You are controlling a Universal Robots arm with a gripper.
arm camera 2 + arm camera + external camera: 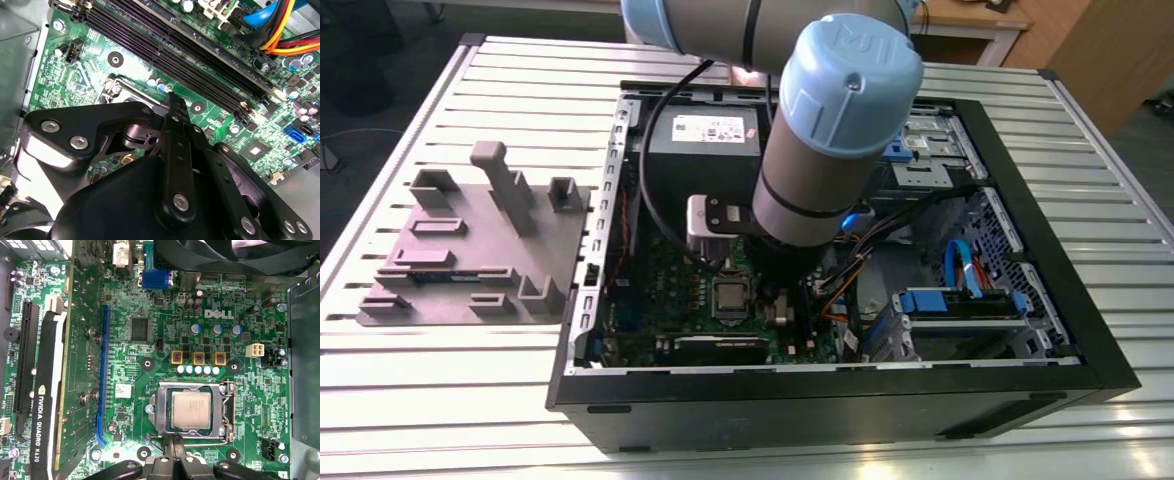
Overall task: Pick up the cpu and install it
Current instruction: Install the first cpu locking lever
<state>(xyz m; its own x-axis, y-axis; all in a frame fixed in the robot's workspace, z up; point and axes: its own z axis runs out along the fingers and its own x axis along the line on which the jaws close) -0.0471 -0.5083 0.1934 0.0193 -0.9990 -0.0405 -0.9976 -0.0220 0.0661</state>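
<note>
The cpu [191, 409], a flat square chip with a silver top, lies inside the motherboard socket, and the socket's metal frame [192, 386] runs around it. In the exterior view the cpu [730, 295] shows as a small grey square on the green board, just beside the arm's wrist [787, 215]. My gripper [174, 444] hangs a little off one edge of the socket. Its fingers are shut together with nothing between them. In the second wrist view the gripper [171, 100] points at the socket's corner [120, 87].
The open computer case [854, 385] stands on a slatted table. A graphics card [50, 405], memory slots [165, 45], a black fan [225, 255] and coloured cables [280, 30] crowd the board. A dark power supply [707, 135] sits behind. A grey fixture plate [467, 250] lies at the exterior view's left.
</note>
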